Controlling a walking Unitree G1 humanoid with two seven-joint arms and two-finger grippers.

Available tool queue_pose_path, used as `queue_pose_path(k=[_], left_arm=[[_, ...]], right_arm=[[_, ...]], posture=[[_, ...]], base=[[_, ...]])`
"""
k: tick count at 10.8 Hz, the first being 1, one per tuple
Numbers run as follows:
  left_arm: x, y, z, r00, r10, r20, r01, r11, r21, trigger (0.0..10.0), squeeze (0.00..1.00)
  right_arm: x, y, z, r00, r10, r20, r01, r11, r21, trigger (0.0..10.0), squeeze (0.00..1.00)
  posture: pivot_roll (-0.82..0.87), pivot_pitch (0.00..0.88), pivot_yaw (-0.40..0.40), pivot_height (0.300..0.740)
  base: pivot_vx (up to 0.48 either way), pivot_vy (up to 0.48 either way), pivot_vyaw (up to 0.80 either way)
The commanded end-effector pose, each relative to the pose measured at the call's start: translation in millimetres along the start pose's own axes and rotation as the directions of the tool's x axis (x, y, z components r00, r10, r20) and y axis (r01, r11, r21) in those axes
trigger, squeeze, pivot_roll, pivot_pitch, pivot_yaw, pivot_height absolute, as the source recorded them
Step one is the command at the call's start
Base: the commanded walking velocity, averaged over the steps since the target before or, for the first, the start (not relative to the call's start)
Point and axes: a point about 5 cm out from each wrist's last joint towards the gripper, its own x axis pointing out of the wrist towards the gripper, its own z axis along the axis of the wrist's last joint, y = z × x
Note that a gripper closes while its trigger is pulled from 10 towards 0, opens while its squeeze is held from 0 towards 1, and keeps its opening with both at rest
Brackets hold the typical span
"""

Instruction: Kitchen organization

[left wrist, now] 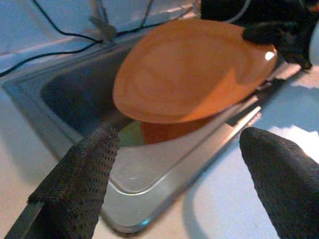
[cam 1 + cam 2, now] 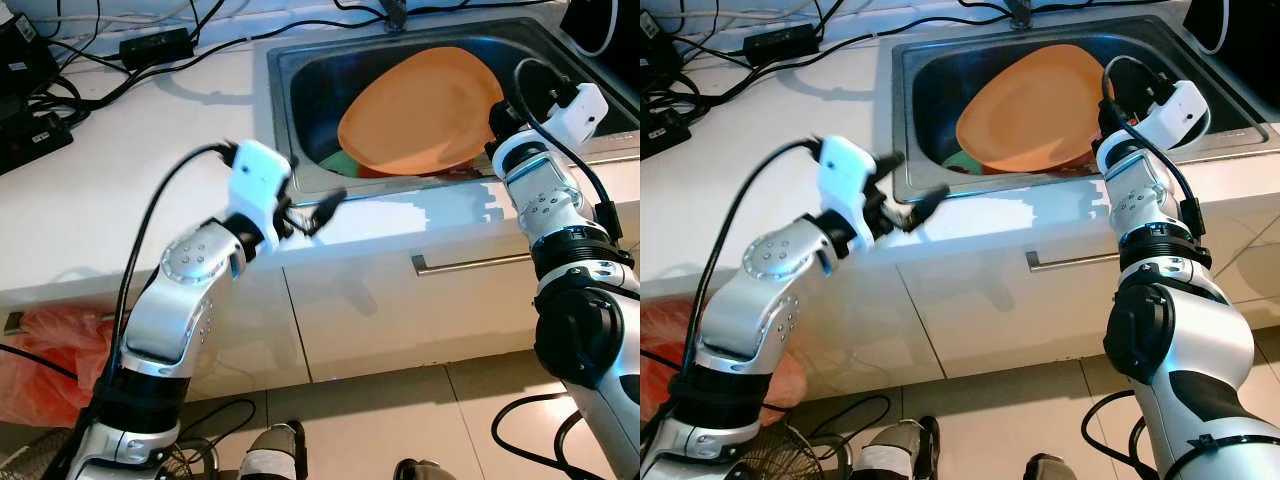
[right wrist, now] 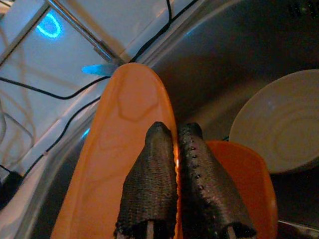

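The orange plate (image 2: 425, 110) is held tilted up on edge in the steel sink (image 2: 310, 90), its broad face turned up and toward the robot, its lower rim held above the other dishes and its upper right rim raised near the sink's right side. The right gripper (image 3: 174, 149) has that raised rim pinched, its two black fingers (image 3: 149, 189) pressed together with the thin orange edge between them, so the plate's long axis runs away from this claw toward the sink's left wall. Beneath it lie a second orange dish (image 3: 244, 189), a pale round plate (image 3: 281, 124) and a glimpse of something green (image 2: 335, 160). The left gripper (image 2: 308, 212) hovers over the front lip of the white counter (image 2: 120, 190), just outside the sink's near left corner, fingers spread wide and empty; from it the plate lies ahead and a little to the right, apart from it. The right arm is plainly the nearer one and already has the hold, so the likely next step is keeping the plate held up while the left claw reaches into the sink for the second orange dish. Black cables (image 2: 100, 70) trail across the counter behind, and a drawer handle (image 2: 470, 262) shows below the sink front
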Motion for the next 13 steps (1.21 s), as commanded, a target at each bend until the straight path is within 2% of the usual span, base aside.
queue_pose_path(k=[1,3,4,6,9,13], left_arm=[[-0.4,6.0,2,0.999,0.036,0.01,-0.036,0.999,-0.013,10.0,0.0],[0.7,6.7,8,0.997,0.058,0.051,-0.058,0.998,-0.018,10.0,0.0],[1.3,7.8,11,0.995,0.077,0.071,-0.076,0.997,-0.021,10.0,0.0],[2.6,5.3,10,0.994,0.077,0.075,-0.075,0.997,-0.031,10.0,0.0],[2.5,3.7,9,0.994,0.08,0.079,-0.078,0.996,-0.035,10.0,0.0],[0.6,5.4,5,0.993,0.096,0.061,-0.095,0.995,-0.03,10.0,0.0]], right_arm=[[-0.6,-3.6,2,1.0,0.011,-0.009,-0.012,0.998,-0.057,0.0,0.0],[0.5,1.9,7,0.999,0.045,0.023,-0.042,0.995,-0.092,0.0,0.0],[2.4,9.1,24,0.994,0.071,0.079,-0.065,0.994,-0.086,0.0,0.0],[3.2,12.0,30,0.992,0.087,0.091,-0.078,0.993,-0.093,0.0,0.0],[3.5,13.4,27,0.992,0.097,0.082,-0.088,0.991,-0.1,0.0,0.0],[3.3,11.6,23,0.994,0.097,0.058,-0.09,0.989,-0.118,0.0,0.0]], posture=[[0.27,0.171,0.103,0.74],[0.27,0.162,0.097,0.74],[0.26,0.156,0.093,0.74],[0.25,0.149,0.091,0.74],[0.25,0.144,0.087,0.74],[0.26,0.145,0.084,0.74]], base=[[0.0,0.0,0.0],[0.302,0.0,0.0],[0.307,0.0,0.0],[0.306,0.0,0.0],[0.281,0.0,0.0],[0.0,0.0,0.0]])
